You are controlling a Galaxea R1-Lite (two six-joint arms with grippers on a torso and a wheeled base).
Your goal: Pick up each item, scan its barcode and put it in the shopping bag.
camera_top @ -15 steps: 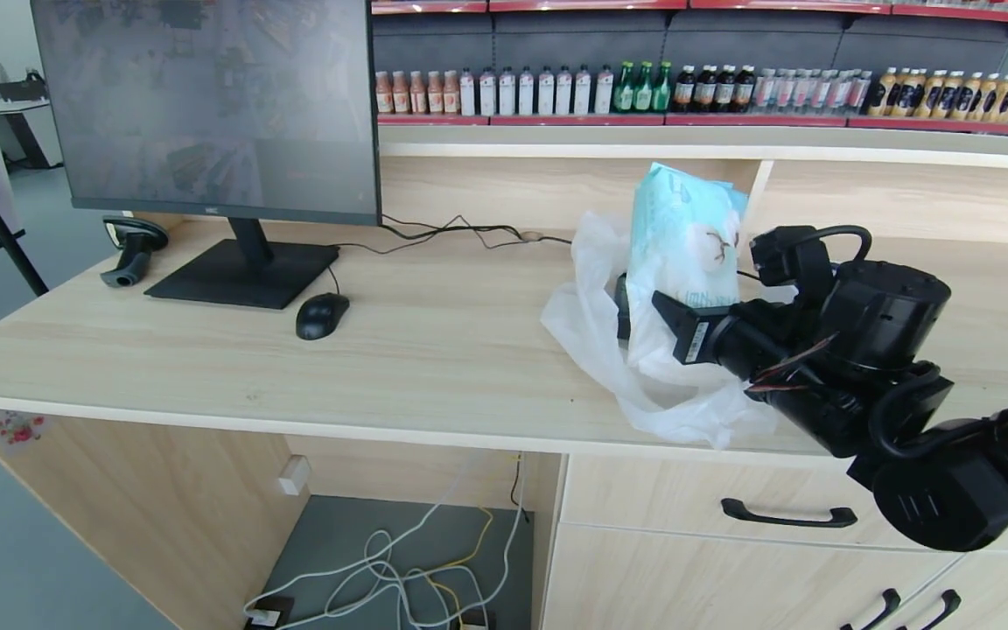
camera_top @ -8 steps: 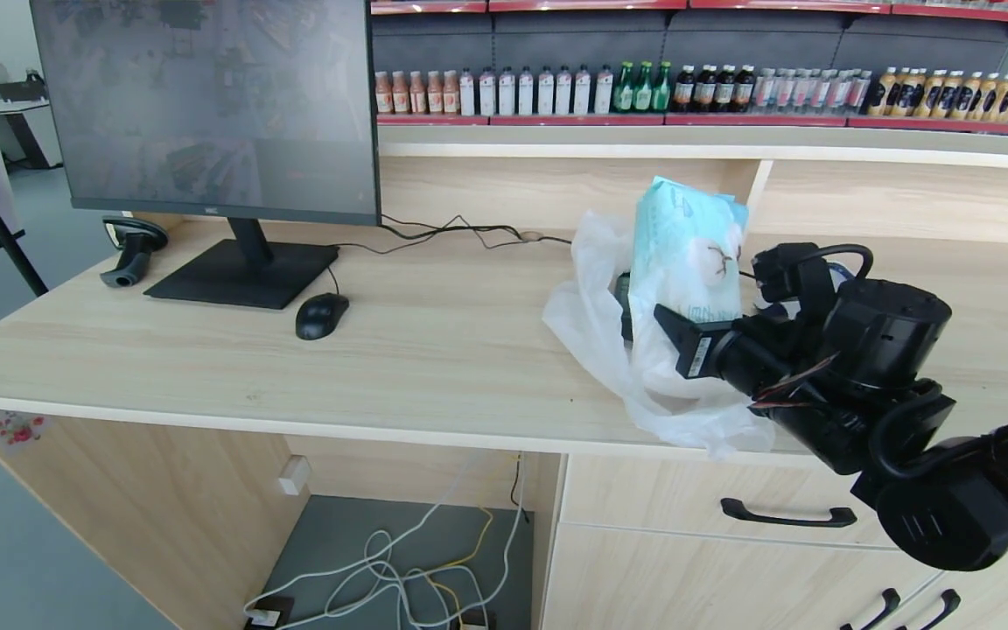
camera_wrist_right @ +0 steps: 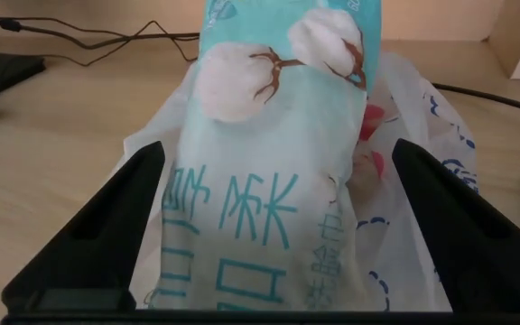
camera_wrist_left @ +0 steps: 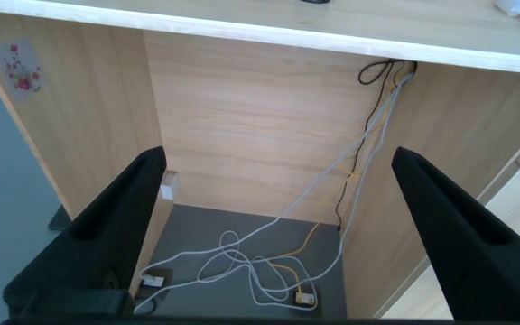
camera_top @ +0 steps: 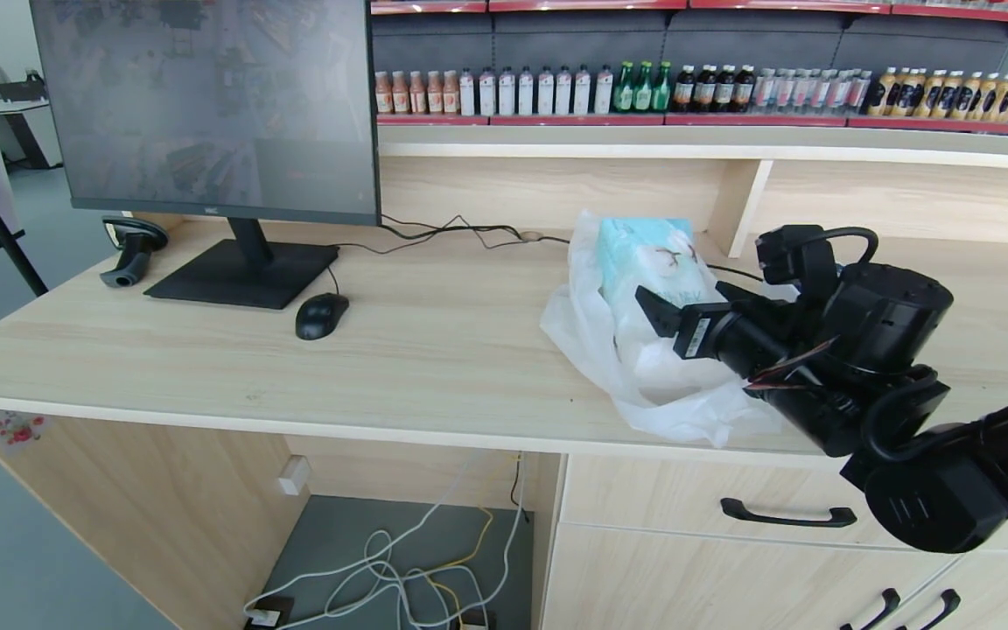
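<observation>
Teal cotton-print tissue pack in white plastic shopping bag, 2 o'clock on the bench.
Your right end effector stands spread either side of it.

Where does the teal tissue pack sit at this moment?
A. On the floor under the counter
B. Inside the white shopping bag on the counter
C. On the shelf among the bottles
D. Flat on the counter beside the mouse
B: the teal tissue pack stands inside the white shopping bag on the counter, with the right pincer open around it.
</observation>
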